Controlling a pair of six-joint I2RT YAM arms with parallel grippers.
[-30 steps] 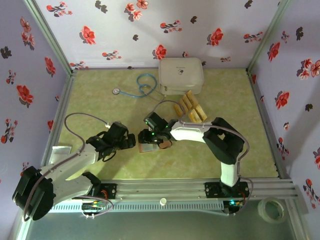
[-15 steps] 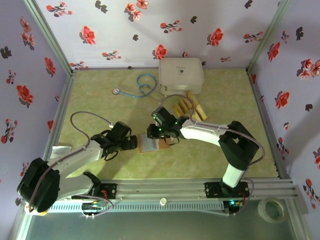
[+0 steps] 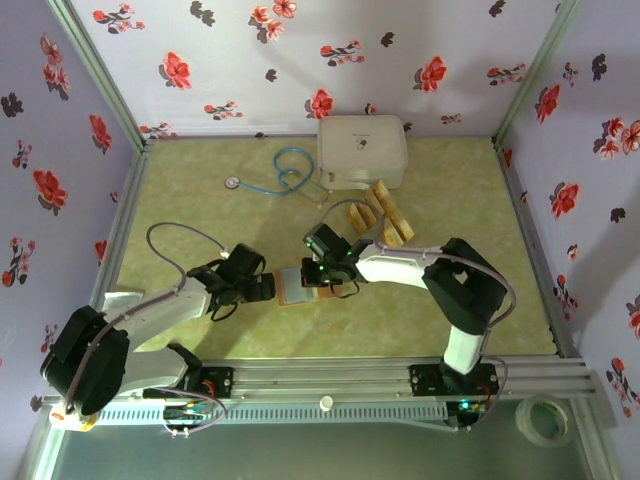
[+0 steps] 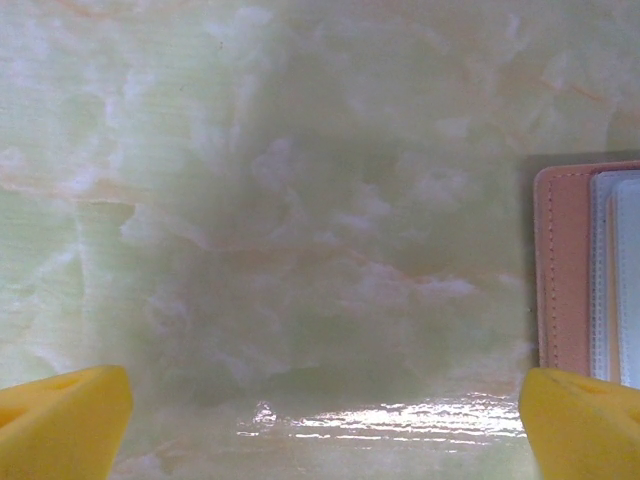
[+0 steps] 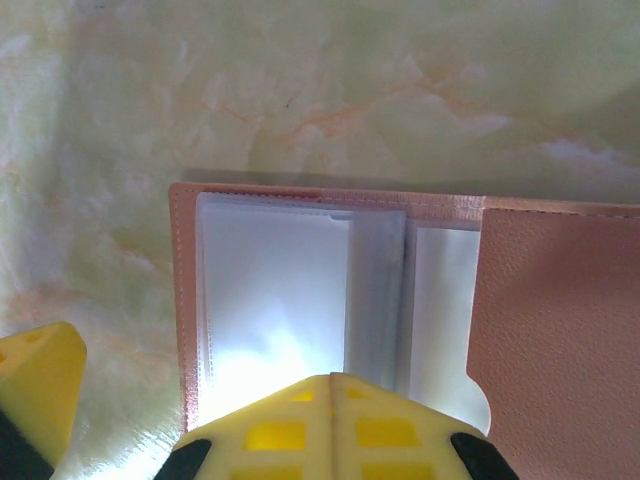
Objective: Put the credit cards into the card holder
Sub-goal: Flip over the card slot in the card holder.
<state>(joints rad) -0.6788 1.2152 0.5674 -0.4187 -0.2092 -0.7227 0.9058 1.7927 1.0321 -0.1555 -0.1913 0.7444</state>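
Reddish-brown leather, the card holder [image 3: 293, 286] lies open on the surface [image 3: 460, 200]. Your right end effector [image 5: 332, 390] hangs over its clear sleeves, fingers pressed together. Your left end effector [image 4: 320, 420] sits just left of the holder, spread wide. Golden credit cards [image 3: 378, 214] lie beyond the holder, off to its right.

- The right gripper [image 3: 318, 282], half open a second ago, now has its fingertips pressed together over the open card holder [image 3: 292, 286].
- In between it swings off toward the credit cards [image 3: 378, 214], then comes back over the holder.
- Its elbow swings out to the right and partly returns.
- The left gripper [image 3: 266, 288] sinks a little and now sits just beside the holder's left edge.
- The left arm's lower link stands more upright.
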